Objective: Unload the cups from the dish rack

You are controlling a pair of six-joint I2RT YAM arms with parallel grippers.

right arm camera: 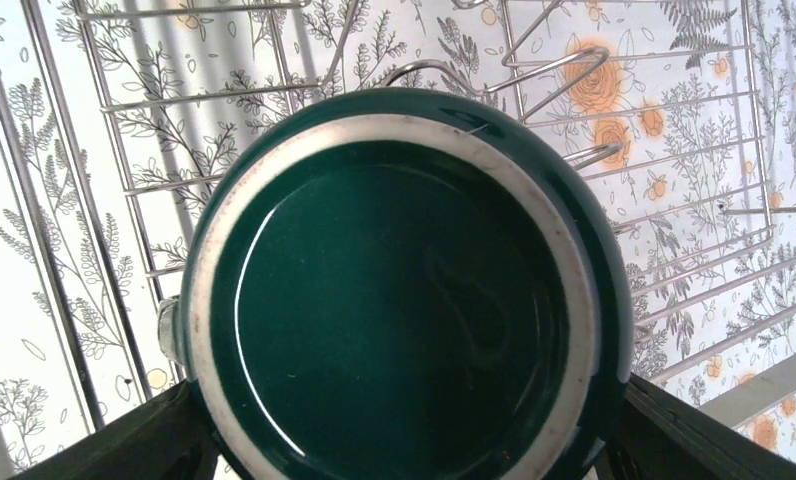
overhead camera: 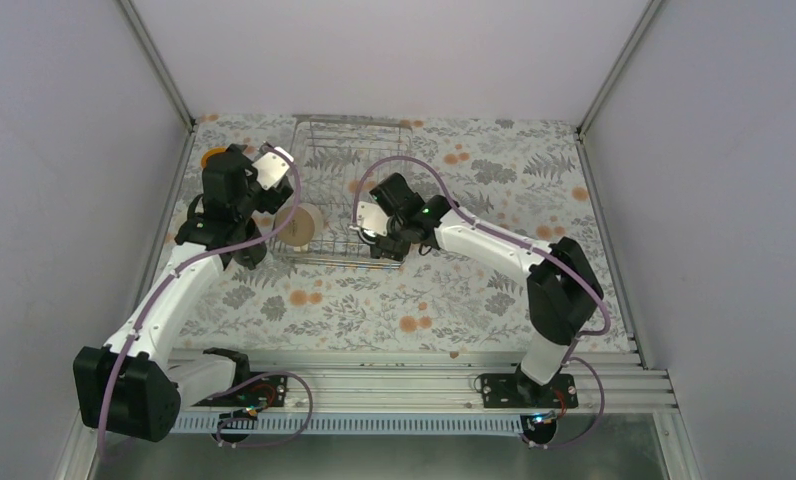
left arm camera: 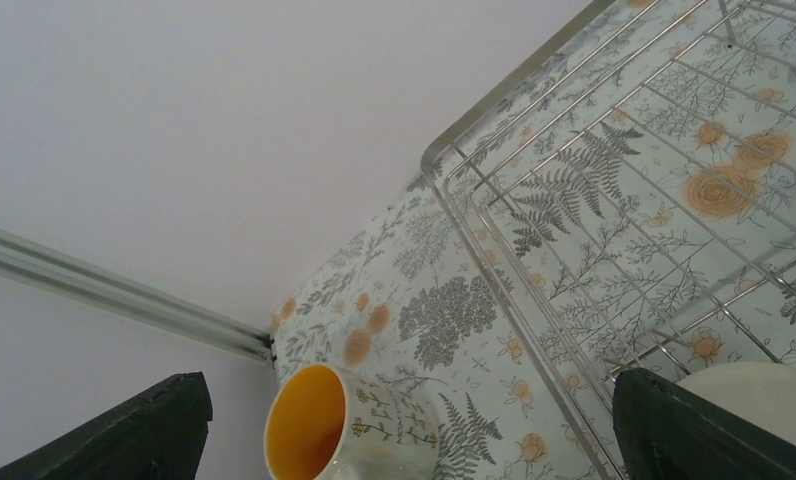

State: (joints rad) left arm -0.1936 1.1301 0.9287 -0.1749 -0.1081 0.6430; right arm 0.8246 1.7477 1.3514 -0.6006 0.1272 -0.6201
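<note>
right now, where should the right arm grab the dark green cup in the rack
Take the dark green cup by its round outer wall, coming down from above. Its circular end faces up at the right wrist camera, a bit of the handle shows at its left edge, and the fingers of the right gripper flank it on opposite sides.

White links, black joints (lilac cables looped alongside) and dark tool fingers

Floral-print tabletop between plain white walls
</note>
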